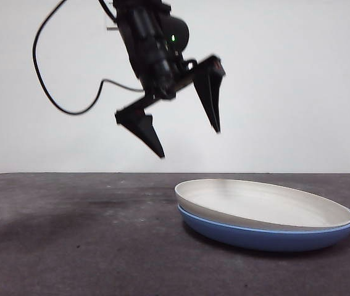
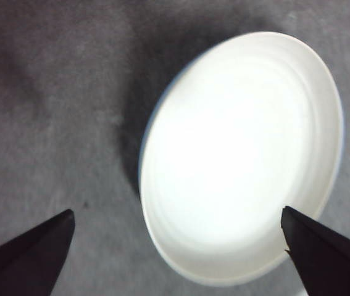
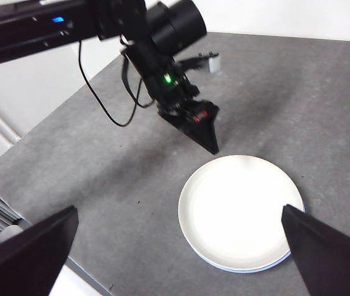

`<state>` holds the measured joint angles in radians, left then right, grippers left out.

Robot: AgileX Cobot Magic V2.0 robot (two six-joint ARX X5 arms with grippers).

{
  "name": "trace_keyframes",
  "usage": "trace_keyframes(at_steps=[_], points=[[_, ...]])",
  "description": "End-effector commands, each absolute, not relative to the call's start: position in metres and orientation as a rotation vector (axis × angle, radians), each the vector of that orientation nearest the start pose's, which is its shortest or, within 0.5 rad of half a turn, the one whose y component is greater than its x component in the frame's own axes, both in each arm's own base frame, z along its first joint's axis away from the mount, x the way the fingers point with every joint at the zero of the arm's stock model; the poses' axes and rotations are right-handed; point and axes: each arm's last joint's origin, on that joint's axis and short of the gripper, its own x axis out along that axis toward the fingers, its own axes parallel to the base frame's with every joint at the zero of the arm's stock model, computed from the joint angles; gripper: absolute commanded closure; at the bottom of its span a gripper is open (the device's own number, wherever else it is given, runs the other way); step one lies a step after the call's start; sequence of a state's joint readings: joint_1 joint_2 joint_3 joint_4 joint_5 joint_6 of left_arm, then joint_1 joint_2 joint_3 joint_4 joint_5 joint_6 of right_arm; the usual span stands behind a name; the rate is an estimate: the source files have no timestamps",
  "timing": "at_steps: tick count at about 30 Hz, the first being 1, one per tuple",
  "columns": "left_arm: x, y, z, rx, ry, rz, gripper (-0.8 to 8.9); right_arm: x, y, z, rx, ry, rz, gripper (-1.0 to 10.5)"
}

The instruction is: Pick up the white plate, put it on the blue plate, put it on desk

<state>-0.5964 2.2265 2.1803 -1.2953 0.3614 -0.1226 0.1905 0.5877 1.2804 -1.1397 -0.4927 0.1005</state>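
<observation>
The white plate (image 1: 262, 203) sits nested in the blue plate (image 1: 267, 237) on the desk (image 1: 70, 240) — only a thin blue edge shows round it. The left gripper (image 1: 190, 143) hangs above, up and off to one side, jaws spread wide, holding nothing. The right gripper (image 3: 178, 246) waits high up, jaws also wide apart — empty. A black cable (image 1: 51, 86) loops behind the left arm.
</observation>
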Motion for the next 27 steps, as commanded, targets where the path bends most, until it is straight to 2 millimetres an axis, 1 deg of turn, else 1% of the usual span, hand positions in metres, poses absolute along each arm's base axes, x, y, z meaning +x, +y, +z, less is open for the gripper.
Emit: trace_keyframes(at_steps=[1, 4, 9, 11, 13, 14, 18, 21, 23, 27], points=[[0.364, -0.260, 0.284, 0.110, 1.404, -0.750, 2.18, 0.030, 0.020, 0.417, 0.144, 0.453, 0.653, 3.6], [0.351, -0.255, 0.308, 0.124, 1.371, -0.774, 2.18, 0.030, 0.020, 0.417, 0.142, 0.453, 0.654, 3.6], [0.321, -0.241, 0.355, 0.147, 1.289, -0.823, 2.18, 0.030, 0.020, 0.417, 0.124, 0.447, 0.654, 3.6], [0.304, -0.233, 0.381, 0.147, 1.219, -0.848, 2.18, 0.030, 0.019, 0.417, 0.119, 0.447, 0.627, 3.6], [0.289, -0.224, 0.401, 0.145, 1.158, -0.868, 2.18, 0.031, 0.018, 0.417, 0.113, 0.447, 0.601, 3.6], [0.279, -0.218, 0.415, 0.144, 1.116, -0.880, 2.18, 0.031, 0.018, 0.417, 0.110, 0.447, 0.583, 3.6], [0.243, -0.195, 0.454, 0.144, 0.984, -0.920, 2.18, 0.032, 0.016, 0.417, 0.099, 0.445, 0.522, 3.6], [0.216, -0.176, 0.474, 0.152, 0.904, -0.944, 2.19, 0.033, 0.016, 0.417, 0.096, 0.446, 0.486, 3.6], [0.199, -0.163, 0.484, 0.167, 0.856, -0.960, 2.19, 0.033, 0.016, 0.417, 0.101, 0.448, 0.480, 3.6], [0.170, -0.141, 0.489, 0.188, 0.815, -0.975, 2.19, 0.035, 0.016, 0.417, 0.127, 0.458, 0.475, 3.6]])
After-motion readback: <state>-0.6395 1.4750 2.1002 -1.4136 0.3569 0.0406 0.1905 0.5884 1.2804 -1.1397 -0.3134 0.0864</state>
